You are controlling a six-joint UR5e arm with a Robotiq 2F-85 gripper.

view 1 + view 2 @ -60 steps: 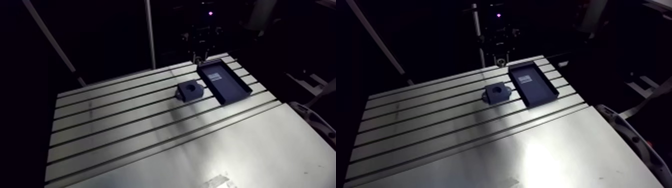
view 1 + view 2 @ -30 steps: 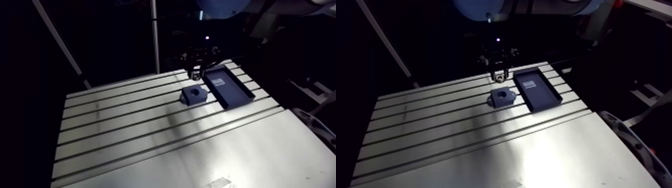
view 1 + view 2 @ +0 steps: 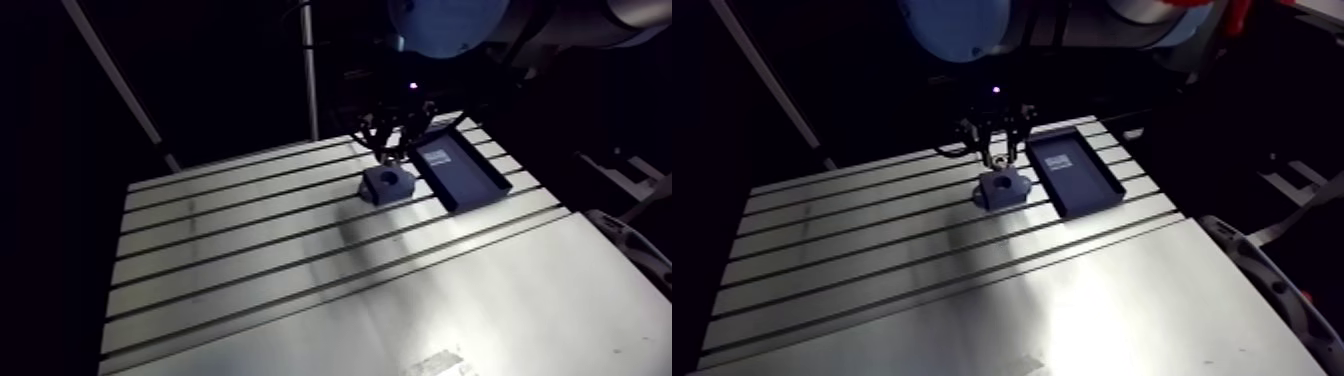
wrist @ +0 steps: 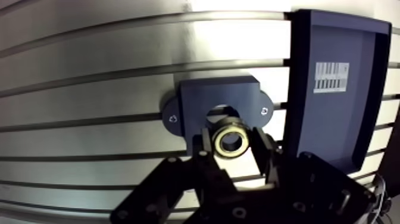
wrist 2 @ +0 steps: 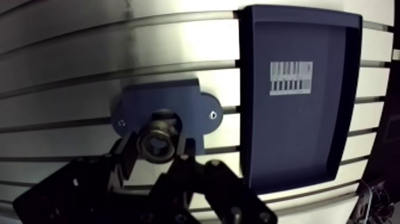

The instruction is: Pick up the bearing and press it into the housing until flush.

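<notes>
Black two-finger gripper [image 4: 233,145] clamped on small silvery ring bearing [image 4: 231,140], poised over bore [image 4: 221,111] of dark blue flanged housing [image 4: 202,98] on slotted aluminium table [image 4: 89,80]. Likely fault: offset or tilt at entry, cocking bearing against bore rim.

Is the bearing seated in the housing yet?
Not yet. In the wrist view the bearing sits clamped between the jaws, over the housing, whose bore shows empty behind it.

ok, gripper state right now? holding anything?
Gripper: jaws closed on the bearing, held close over the hole in the housing.
</notes>
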